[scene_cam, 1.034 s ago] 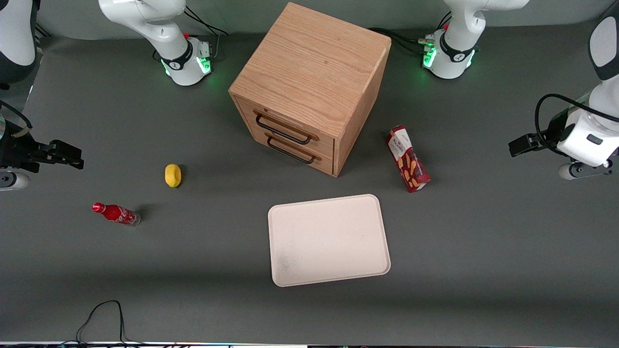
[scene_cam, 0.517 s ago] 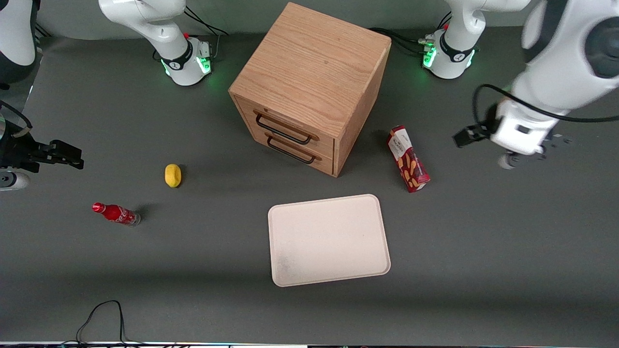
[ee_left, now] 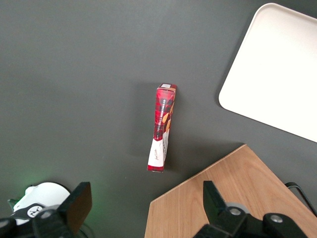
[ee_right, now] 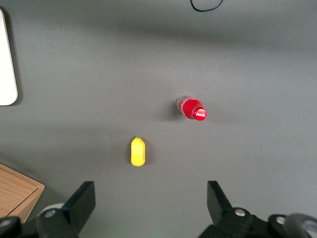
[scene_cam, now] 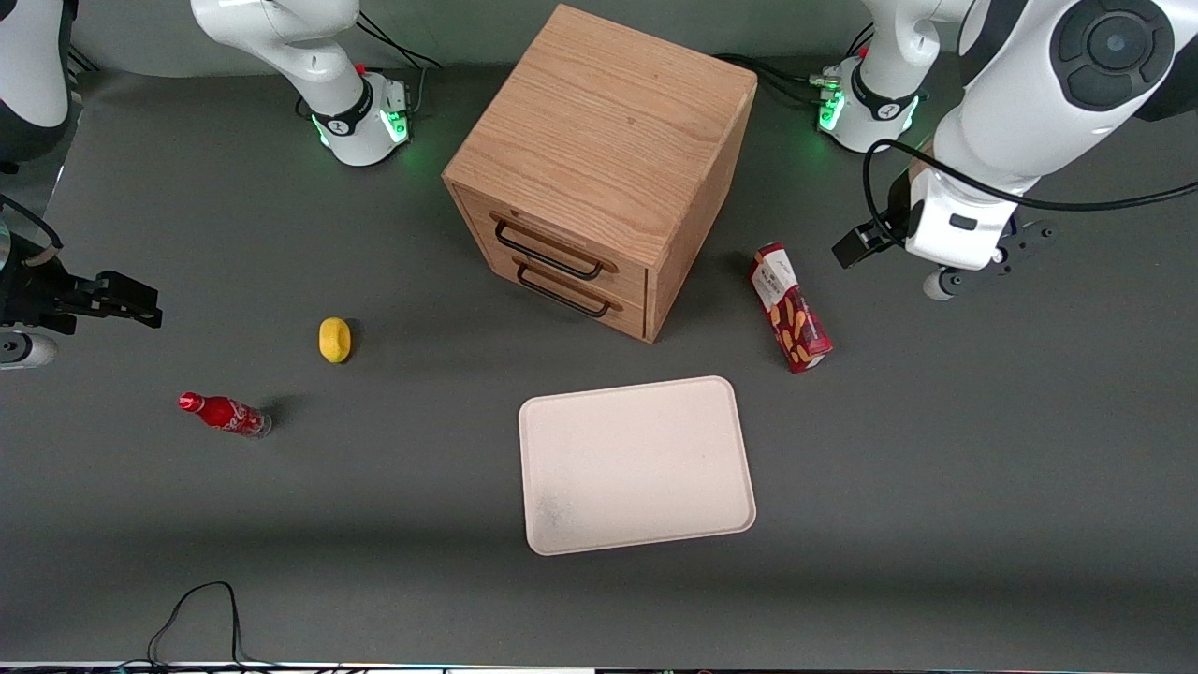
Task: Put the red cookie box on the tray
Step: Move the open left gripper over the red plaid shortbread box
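The red cookie box (scene_cam: 789, 307) lies flat on the grey table beside the wooden cabinet, toward the working arm's end, its white label end farther from the front camera. It also shows in the left wrist view (ee_left: 161, 128). The cream tray (scene_cam: 636, 463) lies nearer the front camera than the cabinet and holds nothing; two corners show in the left wrist view (ee_left: 277, 74). My left gripper (scene_cam: 978, 264) hangs high above the table, apart from the box, toward the working arm's end. In the wrist view the gripper (ee_left: 146, 208) is open and holds nothing.
A wooden two-drawer cabinet (scene_cam: 599, 159) stands mid-table, both drawers shut. A yellow lemon (scene_cam: 334, 339) and a small red soda bottle (scene_cam: 225, 414) lie toward the parked arm's end. A black cable (scene_cam: 201, 608) lies at the table's near edge.
My left arm has swung in from the working arm's end of the table toward the cookie box and a little farther from the front camera. The box and tray have not moved.
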{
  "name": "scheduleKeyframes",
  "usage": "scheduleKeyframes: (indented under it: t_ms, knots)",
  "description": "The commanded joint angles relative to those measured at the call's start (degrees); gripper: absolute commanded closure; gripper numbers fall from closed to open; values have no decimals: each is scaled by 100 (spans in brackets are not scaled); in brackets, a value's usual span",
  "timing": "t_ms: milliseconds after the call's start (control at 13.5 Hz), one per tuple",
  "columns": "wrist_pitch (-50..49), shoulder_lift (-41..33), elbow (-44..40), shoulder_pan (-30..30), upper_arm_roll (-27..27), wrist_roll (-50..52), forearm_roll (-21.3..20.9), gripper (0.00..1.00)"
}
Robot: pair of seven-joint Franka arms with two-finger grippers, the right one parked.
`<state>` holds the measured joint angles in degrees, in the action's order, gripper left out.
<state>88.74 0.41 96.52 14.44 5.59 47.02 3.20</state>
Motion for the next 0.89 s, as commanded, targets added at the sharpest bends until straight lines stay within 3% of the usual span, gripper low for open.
scheduleKeyframes:
  t_ms: [0,369,812]
  knots:
    - [484,-515,848,6,-5,80,85,0]
    - [2056,-534,2360,41,4,71,348,0]
    - [3929,-95,3610,674,21,-78,191,0]
